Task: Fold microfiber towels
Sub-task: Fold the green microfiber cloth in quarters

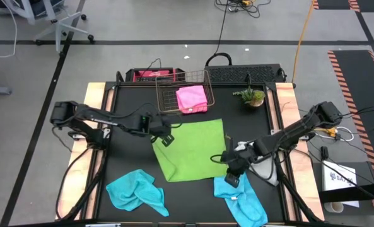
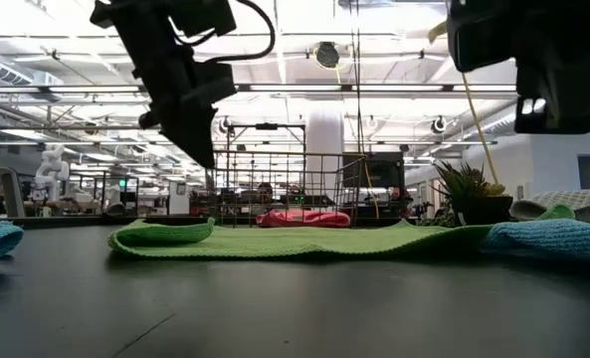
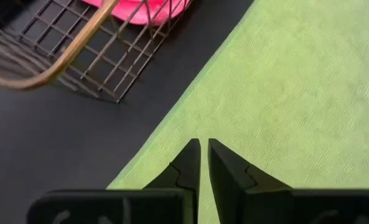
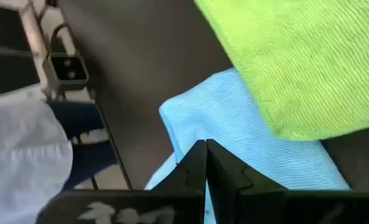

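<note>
High view shows the green towel (image 1: 192,149) spread flat mid-table. The left gripper (image 1: 163,135) hovers over its corner near the wire basket (image 1: 181,94), fingers nearly pressed together, holding nothing. The right gripper (image 1: 233,174) hangs over one blue towel (image 1: 240,197), fingers pressed tight, empty. Another blue towel (image 1: 135,190) lies crumpled at the front left; a pink towel (image 1: 192,99) sits in the basket.

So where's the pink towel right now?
In the high view the pink towel lies inside the copper wire basket at the table's far edge, just beyond the lime green towel.
</note>
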`<state>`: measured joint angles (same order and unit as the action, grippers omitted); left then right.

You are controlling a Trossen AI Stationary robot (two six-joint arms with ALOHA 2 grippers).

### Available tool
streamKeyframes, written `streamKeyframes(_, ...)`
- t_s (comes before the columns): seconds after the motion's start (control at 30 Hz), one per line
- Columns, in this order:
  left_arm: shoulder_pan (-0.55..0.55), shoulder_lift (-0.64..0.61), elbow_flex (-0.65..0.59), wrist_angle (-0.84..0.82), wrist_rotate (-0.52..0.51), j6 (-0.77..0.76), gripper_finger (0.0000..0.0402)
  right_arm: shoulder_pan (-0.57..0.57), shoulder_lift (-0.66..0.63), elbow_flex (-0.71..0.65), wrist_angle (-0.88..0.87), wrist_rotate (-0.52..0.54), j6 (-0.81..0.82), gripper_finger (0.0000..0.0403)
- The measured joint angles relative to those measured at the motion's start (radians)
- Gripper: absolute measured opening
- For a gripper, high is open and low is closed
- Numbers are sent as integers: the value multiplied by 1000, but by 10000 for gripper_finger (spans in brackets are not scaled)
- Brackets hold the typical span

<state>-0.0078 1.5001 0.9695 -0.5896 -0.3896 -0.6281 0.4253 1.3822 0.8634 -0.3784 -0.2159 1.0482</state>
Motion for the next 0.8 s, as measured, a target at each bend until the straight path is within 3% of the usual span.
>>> streamKeyframes(0.53, 0, -3, 0, -16, -7, 25, 35, 102, 196, -6, 21, 28, 159, 0)
streamKeyframes(0.8, 0, -3, 0, -13, -7, 24, 35, 142, 260, -2, -118, -119, 130, 0)
